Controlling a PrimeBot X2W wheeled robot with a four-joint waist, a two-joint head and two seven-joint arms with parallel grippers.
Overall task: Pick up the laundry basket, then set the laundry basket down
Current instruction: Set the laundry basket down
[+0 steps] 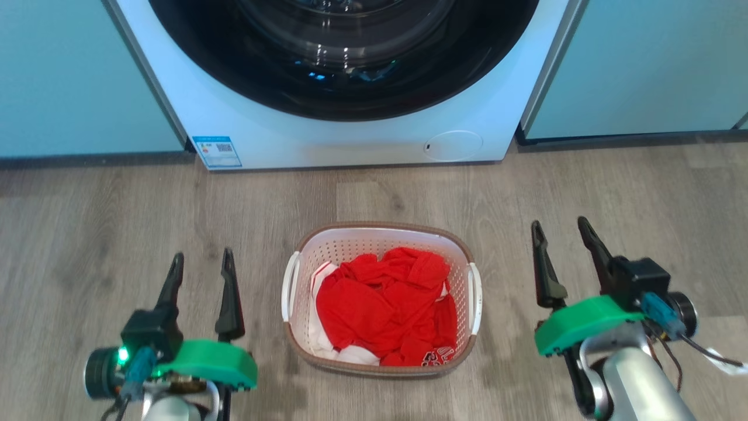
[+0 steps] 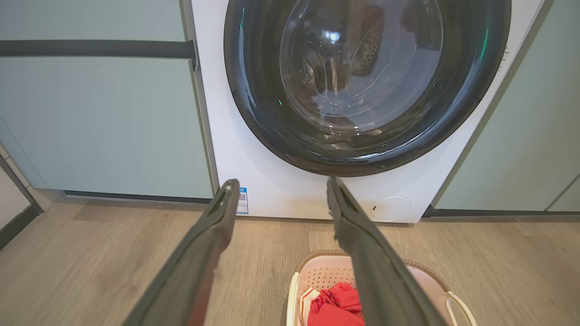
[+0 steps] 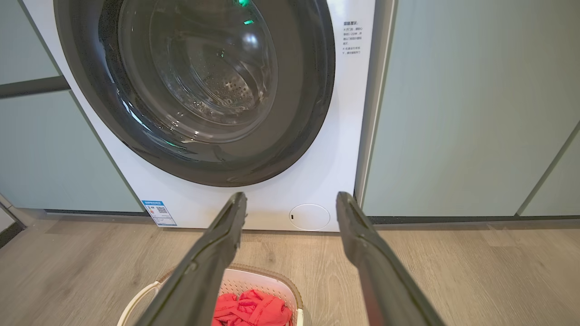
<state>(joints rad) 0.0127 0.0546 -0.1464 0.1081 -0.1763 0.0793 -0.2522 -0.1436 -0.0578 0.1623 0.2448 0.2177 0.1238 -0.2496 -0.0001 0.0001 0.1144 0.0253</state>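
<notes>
The laundry basket (image 1: pixel 380 237) stands on the wood floor in front of the washer, white with perforated walls, a brown rim and a white handle on each side. Red and white clothes (image 1: pixel 385 304) fill it. My left gripper (image 1: pixel 202 257) hangs open to the basket's left, apart from it, fingers pointing toward the washer. My right gripper (image 1: pixel 560 225) is open to the basket's right, also apart from it. In the left wrist view the basket (image 2: pixel 324 271) lies at the bottom, partly behind one finger (image 2: pixel 367 253). The right wrist view has the basket (image 3: pixel 267 280) at its lower left.
A white front-loading washing machine (image 1: pixel 350 140) with a dark round door (image 1: pixel 345 52) stands right behind the basket. Pale teal cabinet fronts (image 1: pixel 76 76) flank it on both sides. Bare wood floor (image 1: pixel 105 222) lies to the left and right of the basket.
</notes>
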